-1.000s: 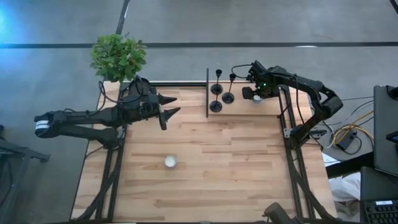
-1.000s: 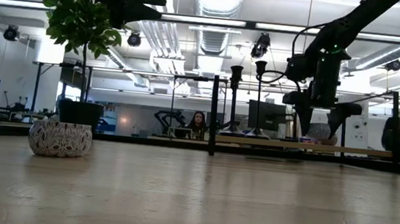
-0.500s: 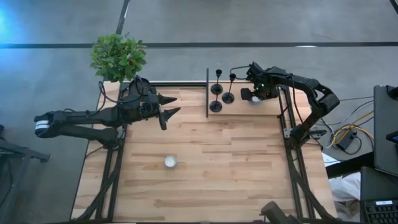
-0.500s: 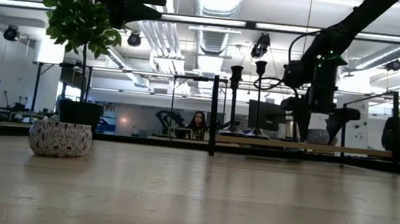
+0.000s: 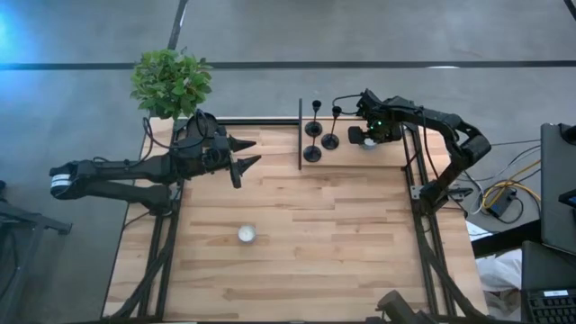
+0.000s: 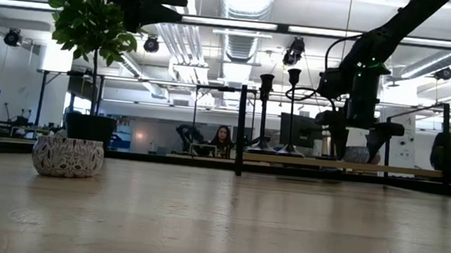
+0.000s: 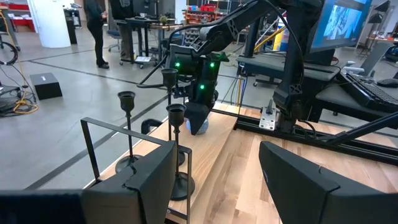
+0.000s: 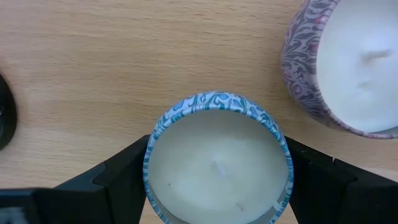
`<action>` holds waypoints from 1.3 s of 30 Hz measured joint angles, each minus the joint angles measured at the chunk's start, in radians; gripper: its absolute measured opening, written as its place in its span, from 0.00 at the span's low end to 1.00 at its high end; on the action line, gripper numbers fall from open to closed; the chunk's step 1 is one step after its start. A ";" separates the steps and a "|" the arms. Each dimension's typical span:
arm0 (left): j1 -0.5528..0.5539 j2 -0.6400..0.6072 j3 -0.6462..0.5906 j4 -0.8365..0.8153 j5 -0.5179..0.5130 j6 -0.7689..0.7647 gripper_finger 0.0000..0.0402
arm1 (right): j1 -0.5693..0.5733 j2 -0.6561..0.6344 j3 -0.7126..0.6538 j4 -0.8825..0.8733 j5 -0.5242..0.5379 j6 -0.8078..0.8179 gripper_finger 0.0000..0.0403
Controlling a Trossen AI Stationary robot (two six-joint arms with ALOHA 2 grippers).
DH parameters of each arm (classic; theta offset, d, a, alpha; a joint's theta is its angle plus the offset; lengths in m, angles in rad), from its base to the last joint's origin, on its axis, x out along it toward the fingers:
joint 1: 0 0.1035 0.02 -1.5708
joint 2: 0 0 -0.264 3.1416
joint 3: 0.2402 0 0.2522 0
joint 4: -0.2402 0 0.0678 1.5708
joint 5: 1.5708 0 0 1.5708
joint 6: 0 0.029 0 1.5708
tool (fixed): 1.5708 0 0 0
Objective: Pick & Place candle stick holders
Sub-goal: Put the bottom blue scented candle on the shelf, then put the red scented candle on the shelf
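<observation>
Right hand [image 5: 366,139] is at the far right part of the table [image 5: 297,243], lowered over a blue-patterned candle tin [image 8: 217,158]. Its two fingers [image 8: 118,174] stand on opposite sides of the tin, close against its wall; whether they press it cannot be told. A second tin with a purple pattern [image 8: 345,62] lies just beside the first, apart from it.

Left hand [image 5: 241,153] hangs over the far left part of the table, fingers spread, holding nothing.

The three candle stick holders [image 5: 319,135] stand upright together at the far edge, between a thin black upright frame [image 5: 300,135] and the right hand.

A small white candle [image 5: 246,234] sits alone nearer the front. No legible brand or writing on any item.
</observation>
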 joint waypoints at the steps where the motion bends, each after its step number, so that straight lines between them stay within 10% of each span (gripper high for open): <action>1: 0.000 0.000 0.000 0.000 0.000 0.000 0.59 | 0.000 0.000 0.000 0.000 0.000 0.000 0.73; 14: 0.000 0.000 0.000 0.000 0.000 0.000 0.59 | 0.000 -0.001 0.000 0.000 -0.002 -0.016 0.89; 39: 0.000 0.000 0.000 0.000 0.000 0.000 0.59 | 0.004 -0.320 0.000 -0.005 0.010 0.003 0.90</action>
